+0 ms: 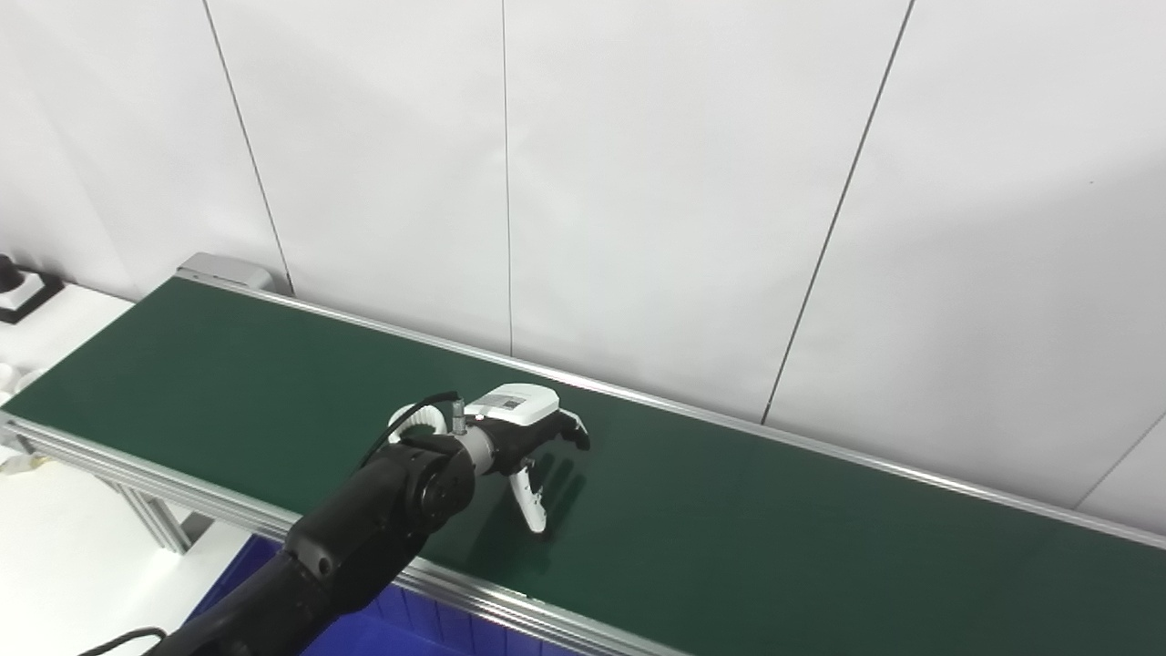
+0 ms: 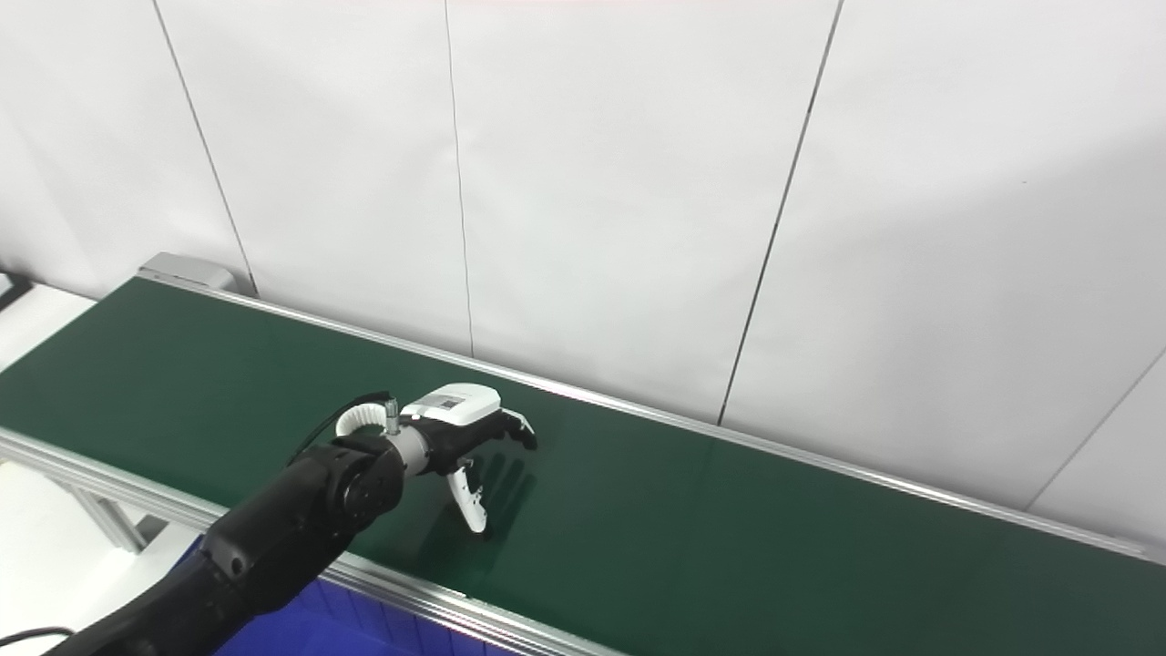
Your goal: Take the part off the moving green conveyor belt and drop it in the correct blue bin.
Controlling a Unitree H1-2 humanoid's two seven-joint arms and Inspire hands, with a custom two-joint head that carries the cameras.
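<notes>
My left hand (image 1: 528, 437) (image 2: 469, 433) hovers over the middle of the green conveyor belt (image 1: 774, 528) (image 2: 729, 528), its arm reaching in from the lower left. The fingers are spread apart and curl downward, the thumb points down at the belt, and nothing is between them. A white ribbed part shows on the belt behind my wrist. A blue bin (image 1: 364, 629) (image 2: 301, 629) sits below the belt's near edge, partly hidden by my arm. My right hand is out of sight.
The belt runs from the upper left to the lower right, framed by silver rails (image 1: 510, 606). White wall panels (image 1: 638, 182) stand close behind it. A white table (image 1: 64, 547) lies at the lower left, with a black-and-white object (image 1: 18, 292) at the far left edge.
</notes>
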